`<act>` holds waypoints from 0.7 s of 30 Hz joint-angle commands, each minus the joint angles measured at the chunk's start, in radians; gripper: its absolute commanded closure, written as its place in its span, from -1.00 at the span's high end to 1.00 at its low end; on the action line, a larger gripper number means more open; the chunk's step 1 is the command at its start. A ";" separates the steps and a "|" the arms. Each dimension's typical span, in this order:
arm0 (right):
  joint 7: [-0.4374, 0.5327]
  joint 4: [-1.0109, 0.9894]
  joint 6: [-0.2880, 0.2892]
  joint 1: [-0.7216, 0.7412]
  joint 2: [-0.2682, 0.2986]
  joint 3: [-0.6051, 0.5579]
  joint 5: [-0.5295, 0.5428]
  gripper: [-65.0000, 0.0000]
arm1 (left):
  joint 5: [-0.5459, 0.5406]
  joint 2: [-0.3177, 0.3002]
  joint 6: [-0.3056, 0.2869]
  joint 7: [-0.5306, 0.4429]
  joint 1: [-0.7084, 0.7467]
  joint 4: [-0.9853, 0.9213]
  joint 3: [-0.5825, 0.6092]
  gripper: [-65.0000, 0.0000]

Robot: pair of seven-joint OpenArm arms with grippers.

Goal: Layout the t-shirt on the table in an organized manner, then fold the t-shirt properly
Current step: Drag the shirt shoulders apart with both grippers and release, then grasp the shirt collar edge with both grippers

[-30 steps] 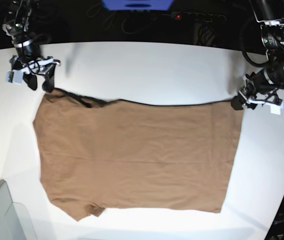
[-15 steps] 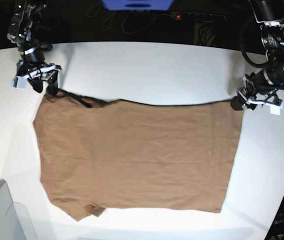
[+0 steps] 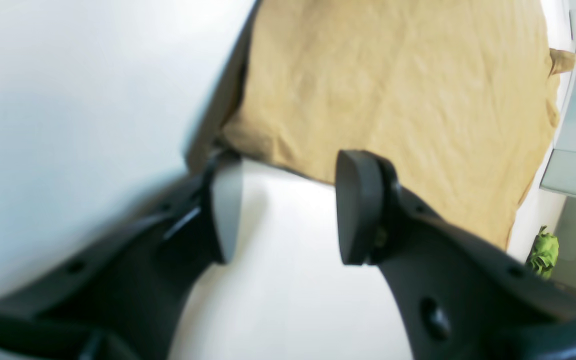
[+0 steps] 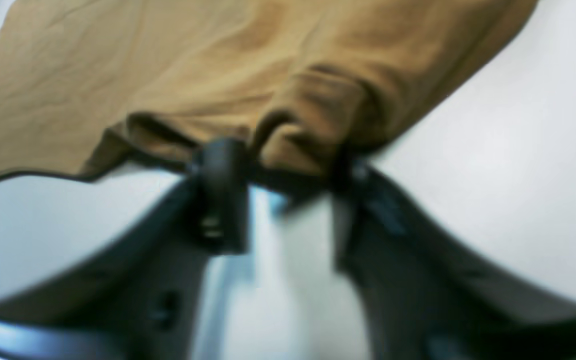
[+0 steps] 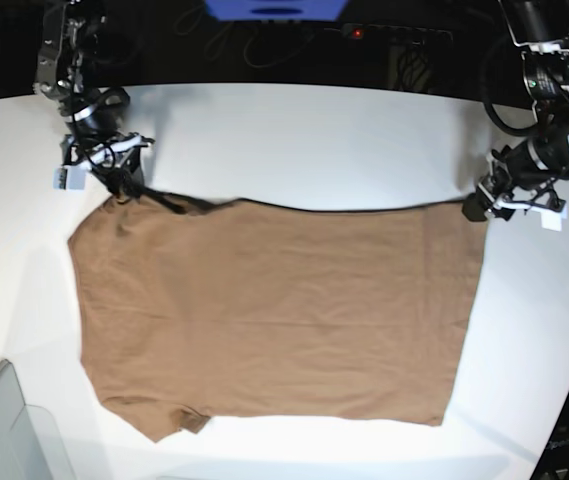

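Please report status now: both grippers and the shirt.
Left gripper open at shirt corner, holding nothing. Right gripper at bunched sleeve, grip unclear. Shirt spread flat on table. Nothing in the way.

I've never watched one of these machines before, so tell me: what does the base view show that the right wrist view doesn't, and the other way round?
Only the base view shows the whole brown t-shirt spread flat, both arms, the left pincer at the shirt's far corner, and a grey bin corner.

Only the right wrist view shows, close up but blurred, a bunched fold of cloth between the right pincer fingers.

Both show the shirt, the white table and the right pincer at the shirt's edge.
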 commanded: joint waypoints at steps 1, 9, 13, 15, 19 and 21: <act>-0.005 0.018 -0.002 -0.002 0.015 0.004 0.000 -0.87 | -0.031 -0.015 0.002 0.000 -0.012 0.014 -0.007 -0.10; -0.012 0.306 -0.002 -0.088 0.048 0.109 0.003 -1.00 | -0.036 -0.015 0.002 0.011 -0.012 0.026 -0.118 -0.15; -0.019 0.418 -0.002 -0.126 0.050 0.112 0.001 -1.00 | -0.036 -0.017 0.002 0.012 -0.003 0.026 -0.157 -0.43; -0.050 0.420 -0.002 -0.126 0.045 0.112 0.001 -1.00 | -0.036 -0.017 0.002 0.012 -0.003 0.026 -0.161 -0.53; -0.114 0.368 -0.002 -0.122 0.044 0.113 0.000 -1.00 | -0.037 -0.017 0.002 0.012 -0.001 0.026 -0.161 -0.55; -0.113 0.319 -0.002 -0.117 0.047 0.113 0.000 -1.00 | -0.039 -0.017 0.002 0.012 -0.001 0.028 -0.161 -0.55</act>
